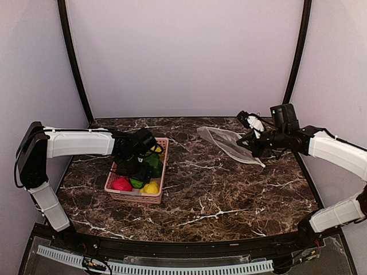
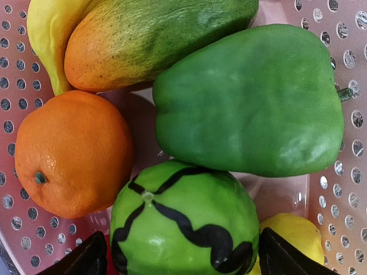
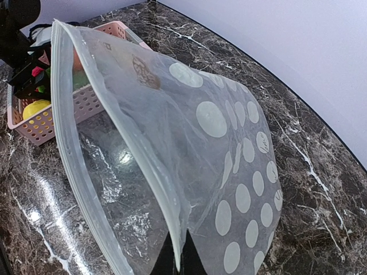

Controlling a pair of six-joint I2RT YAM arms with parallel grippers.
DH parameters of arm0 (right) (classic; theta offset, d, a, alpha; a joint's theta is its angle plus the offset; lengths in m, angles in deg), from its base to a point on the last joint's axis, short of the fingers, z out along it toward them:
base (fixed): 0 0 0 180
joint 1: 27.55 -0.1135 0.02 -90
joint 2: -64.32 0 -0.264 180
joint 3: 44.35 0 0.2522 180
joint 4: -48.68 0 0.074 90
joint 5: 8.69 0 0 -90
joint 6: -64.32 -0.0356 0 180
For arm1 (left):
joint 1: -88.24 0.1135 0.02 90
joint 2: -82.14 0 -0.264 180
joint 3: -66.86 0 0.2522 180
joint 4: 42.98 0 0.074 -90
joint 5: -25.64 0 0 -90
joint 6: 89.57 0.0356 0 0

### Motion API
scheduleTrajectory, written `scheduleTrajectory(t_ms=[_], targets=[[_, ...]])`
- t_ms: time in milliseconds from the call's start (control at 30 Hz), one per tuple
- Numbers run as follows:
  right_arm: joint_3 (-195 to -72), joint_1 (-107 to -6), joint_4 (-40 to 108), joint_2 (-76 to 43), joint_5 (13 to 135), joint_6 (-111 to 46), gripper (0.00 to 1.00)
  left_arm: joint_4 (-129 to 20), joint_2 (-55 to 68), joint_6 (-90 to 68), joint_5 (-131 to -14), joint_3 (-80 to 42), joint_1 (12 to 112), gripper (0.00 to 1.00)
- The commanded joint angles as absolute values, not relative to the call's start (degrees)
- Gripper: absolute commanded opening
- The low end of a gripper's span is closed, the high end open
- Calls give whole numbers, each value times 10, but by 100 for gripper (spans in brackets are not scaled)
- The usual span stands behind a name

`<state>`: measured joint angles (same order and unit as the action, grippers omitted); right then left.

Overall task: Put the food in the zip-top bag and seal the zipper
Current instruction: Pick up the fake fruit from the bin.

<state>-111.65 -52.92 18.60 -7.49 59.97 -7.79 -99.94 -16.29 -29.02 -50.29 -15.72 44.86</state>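
Marble table: one basket of seven food pieces under the spread left hand; right hand pinches one zip-top bag.

In the left wrist view, edges cut off the banana and lemon.

Left arm: the upper link is raised from the base at the near left, the elbow is bent sharply, and the forearm is laid level and extended to the right. The left gripper is pointed down from the wrist. Its jaws are set wide apart, with the dark fingertips seen at the two lower corners of the wrist view. Right arm: the forearm is reached inward to the left from an elbow at the far right, with the wrist roughly level. The right gripper is closed, and an edge of the bag is pinched in it.
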Motion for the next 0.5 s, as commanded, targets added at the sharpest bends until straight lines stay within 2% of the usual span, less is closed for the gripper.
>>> scheduleTrajectory(t_ms=[0, 167, 467], targets=[[-1109, -528, 199, -82, 587, -79, 0, -1002, -167, -299, -517, -140, 450, 89], [-1110, -528, 198, -85, 592, -80, 0, -997, -165, -298, -521, -142, 450, 75], [-1150, -528, 166, -117, 603, -88, 0, -1018, -126, -284, -519, -181, 450, 57]])
